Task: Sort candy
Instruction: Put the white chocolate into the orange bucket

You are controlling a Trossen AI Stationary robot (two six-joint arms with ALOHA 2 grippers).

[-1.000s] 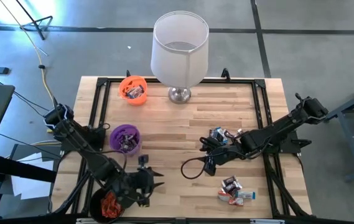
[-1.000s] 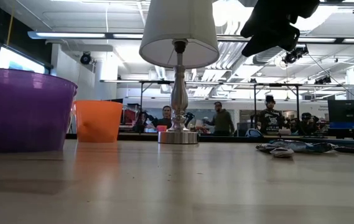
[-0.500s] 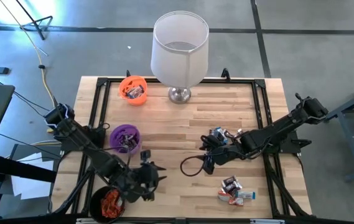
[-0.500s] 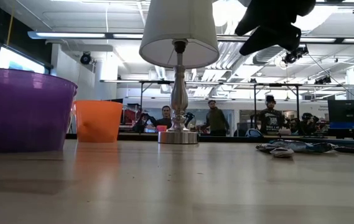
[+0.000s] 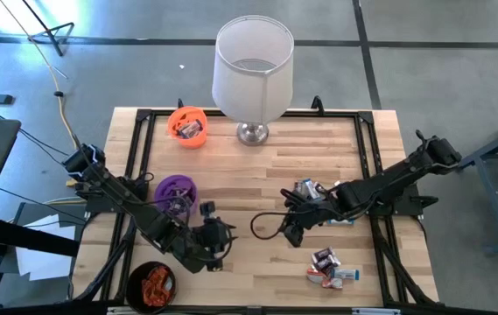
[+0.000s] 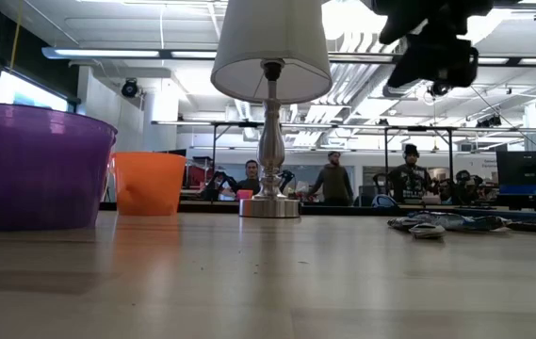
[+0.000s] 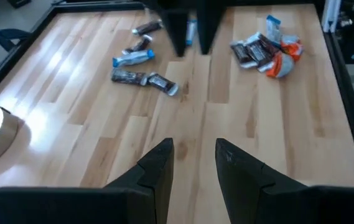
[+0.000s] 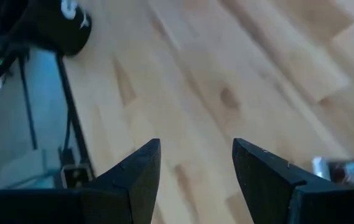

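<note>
Where candy [image 7: 265, 51] lies, shiny crinkled wrappers

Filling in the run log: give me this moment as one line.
left gripper: open, empty, beside purple cup | right gripper: open, empty, near candy | black cup: holds orange candy
</note>
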